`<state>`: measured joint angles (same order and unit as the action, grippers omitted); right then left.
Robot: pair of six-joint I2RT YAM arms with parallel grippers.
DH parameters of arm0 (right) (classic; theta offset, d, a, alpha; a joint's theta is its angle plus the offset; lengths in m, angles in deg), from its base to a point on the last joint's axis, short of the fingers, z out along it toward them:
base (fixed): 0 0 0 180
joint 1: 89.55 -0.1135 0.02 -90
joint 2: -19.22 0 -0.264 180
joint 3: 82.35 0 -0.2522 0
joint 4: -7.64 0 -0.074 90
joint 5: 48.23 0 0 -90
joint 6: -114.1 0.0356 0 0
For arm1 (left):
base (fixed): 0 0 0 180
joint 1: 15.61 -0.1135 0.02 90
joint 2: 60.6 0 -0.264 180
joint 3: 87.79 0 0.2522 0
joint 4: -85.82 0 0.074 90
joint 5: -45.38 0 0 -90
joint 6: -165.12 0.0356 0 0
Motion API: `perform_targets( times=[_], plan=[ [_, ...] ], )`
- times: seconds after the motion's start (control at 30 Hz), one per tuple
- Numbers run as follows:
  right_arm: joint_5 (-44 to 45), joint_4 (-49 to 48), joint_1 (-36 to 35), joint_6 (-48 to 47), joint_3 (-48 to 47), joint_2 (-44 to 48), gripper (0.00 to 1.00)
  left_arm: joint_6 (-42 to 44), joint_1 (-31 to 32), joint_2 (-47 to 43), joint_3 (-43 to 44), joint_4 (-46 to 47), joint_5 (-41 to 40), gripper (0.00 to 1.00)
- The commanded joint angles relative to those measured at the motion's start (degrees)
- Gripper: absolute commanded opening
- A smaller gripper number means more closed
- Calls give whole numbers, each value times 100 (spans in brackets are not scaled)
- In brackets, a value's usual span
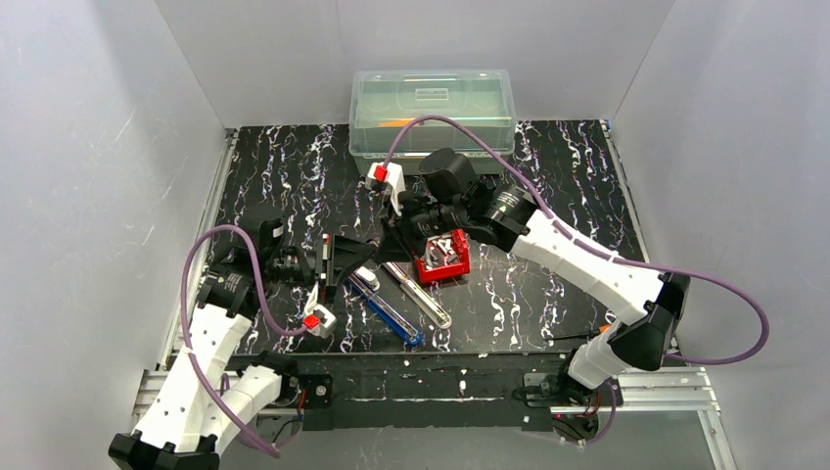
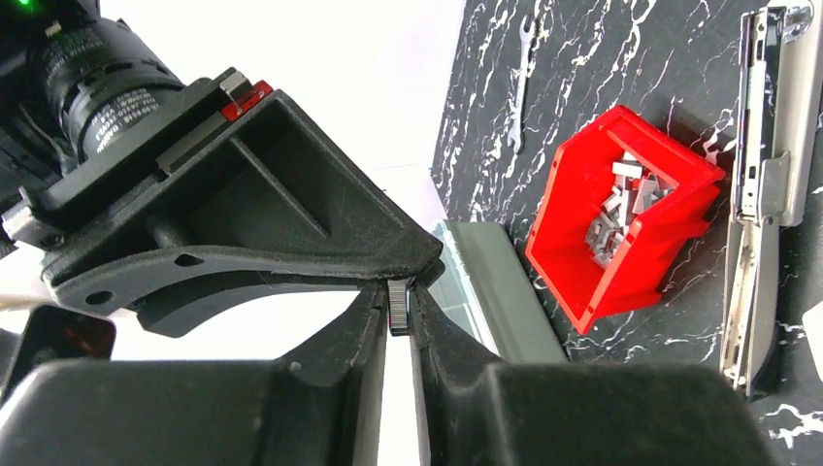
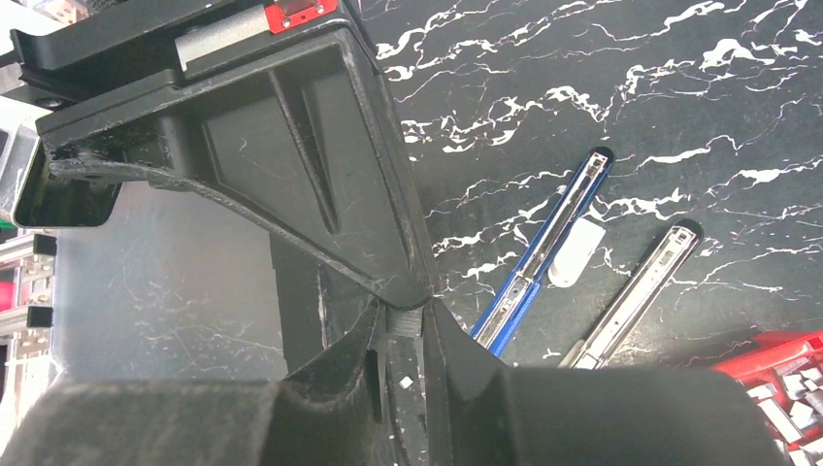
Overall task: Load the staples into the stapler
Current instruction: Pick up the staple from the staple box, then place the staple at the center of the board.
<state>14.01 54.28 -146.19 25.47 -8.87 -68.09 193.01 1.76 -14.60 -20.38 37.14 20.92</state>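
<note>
Staples [image 2: 611,209] mostly lie loose in a red bin [image 2: 582,286] near the middle of the surface [image 3: 631,97]. One short strip [image 2: 398,311] is up off the surface, pinched at the tips of the left hand [image 2: 398,291], fingers nearly closed on it. Right hand [image 3: 408,325] meets it tip to tip. Its fingers are also narrowed to a slit with a small grey block between them, apparently the same strip, so both seem to grip it at once. Reads as a handover or regrasp. Two staplers lie opened out just beside the bin: blue stapler [image 3: 543,257] and silver stapler [image 3: 636,296], side by side. Handling, judged: strip is very light and stiff along its length, but likely to break into pieces under twist or a hard squeeze. Smooth metal, apt to slip. Best held across the flat sides near one end, leaving the rest free to slide into a rail. Risk: a late release bends or drops it.
</note>
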Motion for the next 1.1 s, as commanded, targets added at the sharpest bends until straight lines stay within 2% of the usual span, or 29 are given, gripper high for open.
perform_targets(
  times=[0.0,0.03,0.07,0.1,0.13,0.27,0.37,0.5,0.63,0.73,0.87,1.07],
  plan=[
    [-102,-112,13,85,78,219,13,318,11,-37,-103,-225,224,20],
    [-93,-90,13,105,90,214,13,322,20,-34,-101,-226,242,25],
    [-70,-60,13,116,90,206,12,323,21,-26,-94,-226,255,35],
    [-38,-13,13,122,102,200,12,316,19,-22,-92,-226,265,57],
    [5,35,13,126,126,205,12,310,21,-29,-96,-226,260,68],
    [585,362,41,114,340,254,12,235,20,-57,-128,-234,153,88],
    [1382,751,114,205,678,331,12,119,19,-127,-199,-235,21,98],
    [2316,997,206,758,1512,567,12,-633,21,-189,-413,-147,-378,98],
    [3251,1154,247,1428,2522,930,12,-1953,21,-309,-887,569,-867,98],
    [3649,1110,276,1971,3124,1147,11,-2600,13,-522,-1304,1073,-1094,98],
    [3854,811,277,2472,3753,1292,12,-2695,17,-843,-1718,1192,-1062,98],
    [4023,171,277,2638,4139,865,16,-3114,15,-864,-1826,1282,-1232,98]
  ],
)
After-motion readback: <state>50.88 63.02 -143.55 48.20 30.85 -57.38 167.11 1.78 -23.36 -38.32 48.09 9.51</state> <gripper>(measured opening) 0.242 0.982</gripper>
